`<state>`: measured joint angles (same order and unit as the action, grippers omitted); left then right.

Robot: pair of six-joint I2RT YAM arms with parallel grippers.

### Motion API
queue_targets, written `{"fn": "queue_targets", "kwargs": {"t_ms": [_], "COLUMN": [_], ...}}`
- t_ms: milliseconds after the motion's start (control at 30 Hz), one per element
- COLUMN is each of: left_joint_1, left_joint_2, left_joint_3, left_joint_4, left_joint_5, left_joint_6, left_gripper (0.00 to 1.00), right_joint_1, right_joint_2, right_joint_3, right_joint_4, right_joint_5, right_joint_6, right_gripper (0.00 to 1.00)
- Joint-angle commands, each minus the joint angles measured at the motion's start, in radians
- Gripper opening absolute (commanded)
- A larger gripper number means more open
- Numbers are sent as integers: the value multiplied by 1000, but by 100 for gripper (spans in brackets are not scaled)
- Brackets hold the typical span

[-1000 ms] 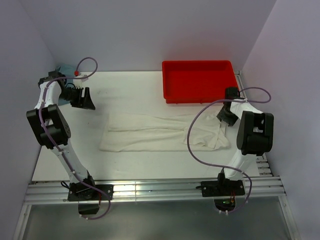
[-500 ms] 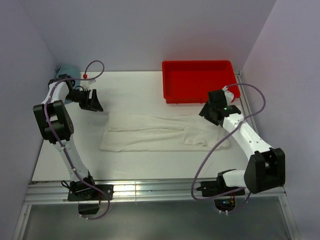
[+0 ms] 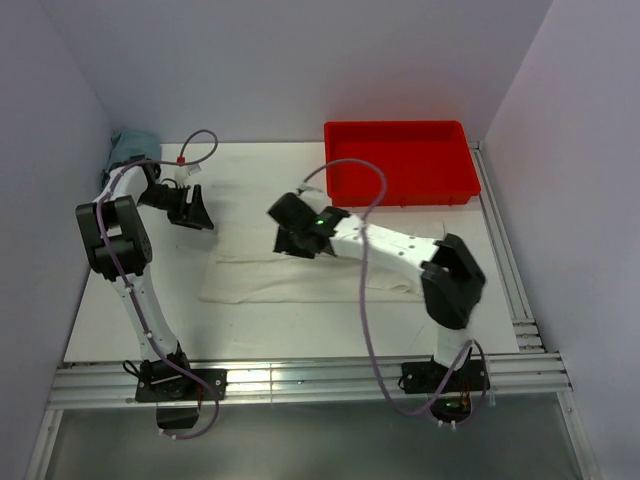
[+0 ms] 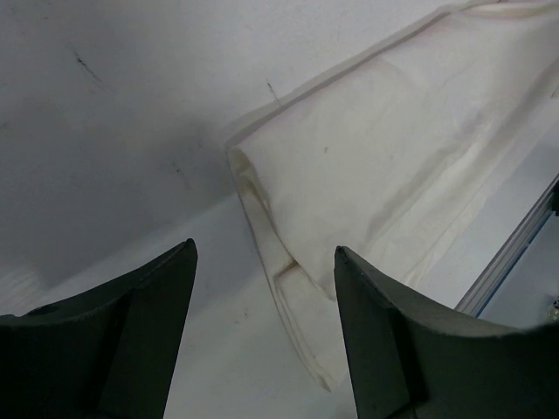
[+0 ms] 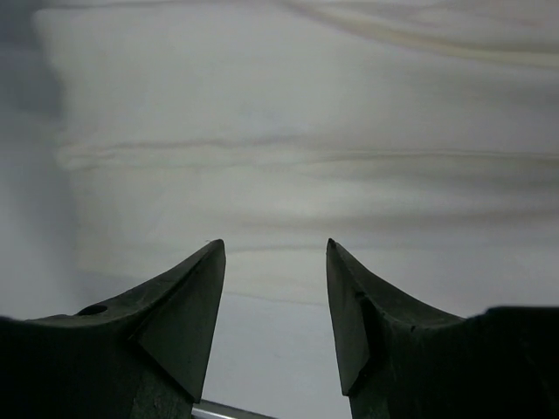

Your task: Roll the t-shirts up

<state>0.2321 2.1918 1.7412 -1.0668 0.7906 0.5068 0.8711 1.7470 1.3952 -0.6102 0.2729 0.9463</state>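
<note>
The cream-white t-shirt [image 3: 255,280] lies folded into a long flat strip across the middle of the table. My left gripper [image 3: 194,215] is open and empty, just beyond the shirt's far left corner. In the left wrist view the shirt's folded left end [image 4: 376,166] lies below the open gripper [image 4: 265,249]. My right gripper [image 3: 286,242] is open and empty, well above the shirt's far edge left of centre, and its arm reaches across the strip. The right wrist view shows the wrinkled cloth [image 5: 306,131] just ahead of the open gripper [image 5: 274,244].
A red tray [image 3: 400,190] stands at the back right. A teal cloth bundle [image 3: 128,146] sits in the back left corner. A metal rail [image 3: 300,380] runs along the table's near edge.
My right arm has swung from the shirt's right end far to the left, to over its left-centre. My left gripper has shifted a little right, toward the shirt's corner.
</note>
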Motion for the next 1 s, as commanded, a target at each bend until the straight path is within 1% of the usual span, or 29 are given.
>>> {"fn": "queue_targets", "kwargs": {"t_ms": [0,33,67,133,167,200,333,367,433,633,967], "left_joint_1": [-17,-22,-23,-23,-25,-25,-31,-31,-37,-57,-76], "left_joint_2": [9,9,11,17,22,35,51,51,51,55,42], "left_joint_3": [30,27,24,24,29,35,44,44,41,38,29], "left_joint_4": [-45,-44,-44,-54,-65,-79,-101,-98,-99,-85,-47], "left_joint_5": [22,19,18,21,24,28,33,30,29,18,-11], "left_joint_6": [53,53,58,65,78,88,104,102,104,87,39], "left_gripper": [70,70,70,70,70,70,70,70,70,70,70], "right_joint_1": [113,129,146,183,192,201,253,259,267,293,319], "right_joint_2": [175,219,300,363,397,457,589,614,663,710,787], "right_joint_3": [215,269,362,441,506,546,769,797,837,864,933], "right_joint_4": [-16,-28,-42,-43,-31,-36,-62,-65,-69,-25,-65], "right_joint_5": [-9,-14,-20,-50,-61,-79,-95,-107,-115,-133,-155], "right_joint_6": [42,42,42,45,46,48,39,32,26,11,2], "right_gripper": [56,56,56,55,54,54,52,52,51,49,47]}}
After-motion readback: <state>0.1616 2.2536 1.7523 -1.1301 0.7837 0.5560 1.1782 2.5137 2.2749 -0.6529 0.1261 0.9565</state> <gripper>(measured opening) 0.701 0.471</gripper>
